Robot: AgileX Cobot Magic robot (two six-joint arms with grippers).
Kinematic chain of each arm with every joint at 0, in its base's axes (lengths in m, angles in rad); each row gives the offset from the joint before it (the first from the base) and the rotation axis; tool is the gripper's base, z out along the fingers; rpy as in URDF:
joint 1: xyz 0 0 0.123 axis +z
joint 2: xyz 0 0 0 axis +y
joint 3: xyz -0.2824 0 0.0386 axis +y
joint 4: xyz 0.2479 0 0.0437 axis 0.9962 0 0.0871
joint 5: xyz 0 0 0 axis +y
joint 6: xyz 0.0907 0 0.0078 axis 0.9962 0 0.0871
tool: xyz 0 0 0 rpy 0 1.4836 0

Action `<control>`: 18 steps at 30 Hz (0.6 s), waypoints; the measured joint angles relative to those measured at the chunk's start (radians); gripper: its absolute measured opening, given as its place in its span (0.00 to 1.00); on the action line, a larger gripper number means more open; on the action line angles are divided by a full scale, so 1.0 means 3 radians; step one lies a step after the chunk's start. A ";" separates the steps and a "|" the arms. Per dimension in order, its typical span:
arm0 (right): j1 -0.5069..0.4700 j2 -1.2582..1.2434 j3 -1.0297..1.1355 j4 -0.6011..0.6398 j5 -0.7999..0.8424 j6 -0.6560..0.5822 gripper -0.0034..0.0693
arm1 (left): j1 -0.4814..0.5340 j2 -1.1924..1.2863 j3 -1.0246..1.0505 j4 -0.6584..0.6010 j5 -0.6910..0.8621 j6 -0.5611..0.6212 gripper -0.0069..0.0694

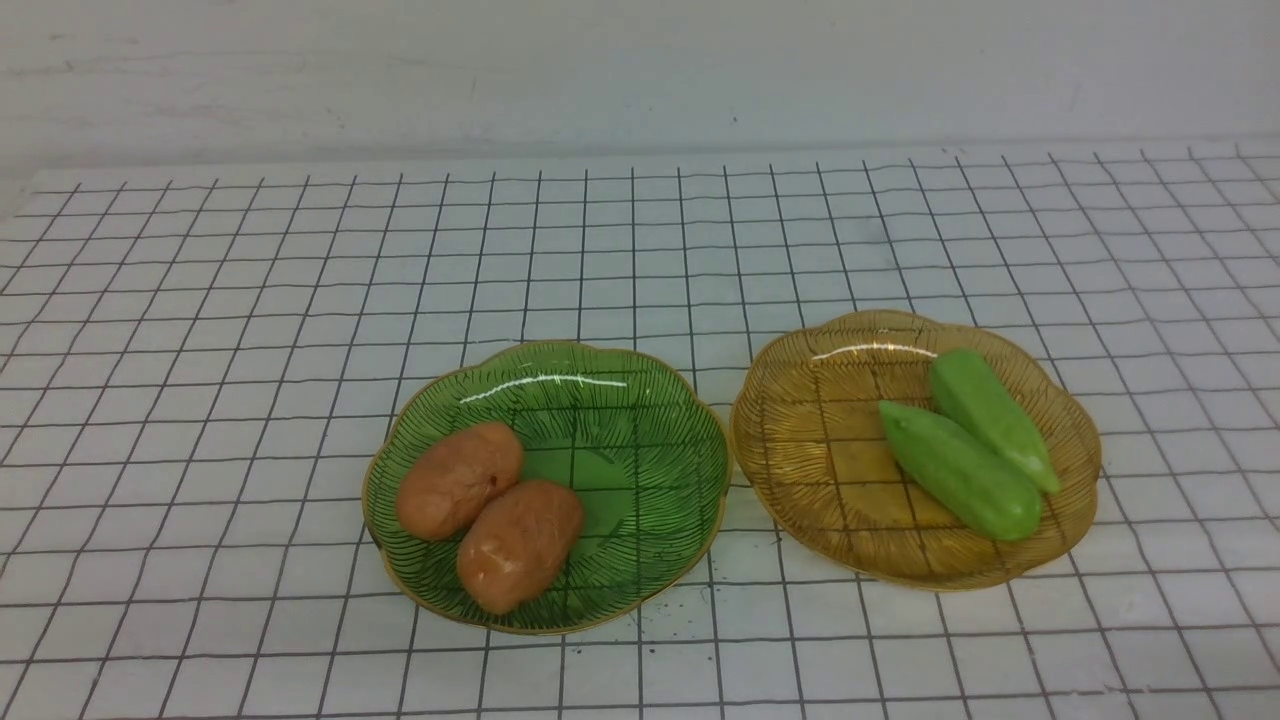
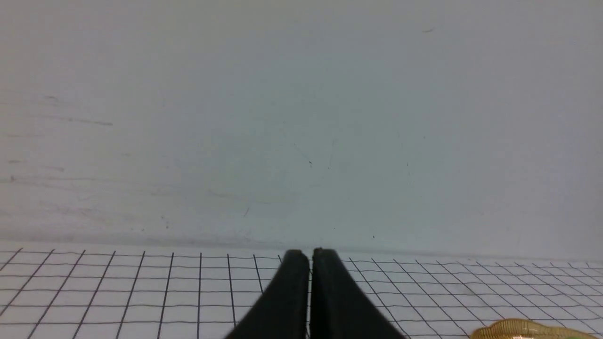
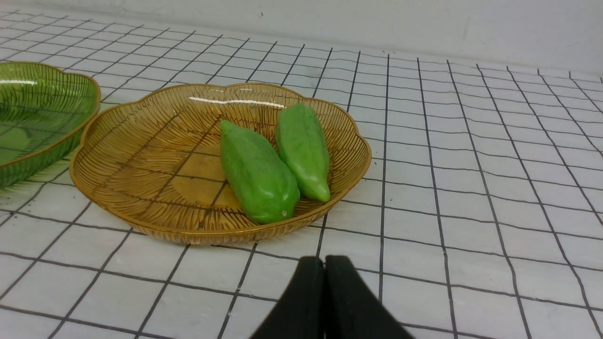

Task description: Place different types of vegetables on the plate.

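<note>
Two orange-brown potatoes (image 1: pixel 458 479) (image 1: pixel 520 545) lie side by side in the green glass plate (image 1: pixel 640 440). Two light-green cucumbers (image 1: pixel 958 469) (image 1: pixel 993 417) lie side by side in the amber glass plate (image 1: pixel 800 420); they also show in the right wrist view (image 3: pixel 258 171) (image 3: pixel 303 149). Neither gripper shows in the front view. My left gripper (image 2: pixel 310 256) is shut and empty, held above the table and facing the back wall. My right gripper (image 3: pixel 324 263) is shut and empty, short of the amber plate (image 3: pixel 141 155).
The plates sit close together on a white cloth with a black grid (image 1: pixel 200 350). A pale wall (image 1: pixel 640 70) rises behind the table. The green plate's edge (image 3: pixel 42 108) shows in the right wrist view, and the amber plate's rim (image 2: pixel 518 327) in the left wrist view.
</note>
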 joint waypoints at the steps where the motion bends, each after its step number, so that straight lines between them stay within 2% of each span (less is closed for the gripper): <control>1: 0.0000 0.0000 0.0000 0.0000 0.0000 0.0000 0.03 | 0.0000 0.0000 0.0029 0.0000 0.0000 0.0013 0.08; 9: 0.0000 0.0000 0.0000 0.0000 0.0000 0.0000 0.03 | 0.0040 -0.0196 0.0434 0.0095 0.0415 0.0126 0.08; 14: 0.0000 0.0000 0.0000 0.0000 0.0000 0.0000 0.03 | 0.0242 -0.0235 0.0634 0.0551 0.0744 -0.0180 0.08; 18: 0.0000 0.0000 0.0000 0.0000 0.0000 0.0000 0.03 | 0.0335 -0.0235 0.0641 0.0676 0.1221 -0.0331 0.08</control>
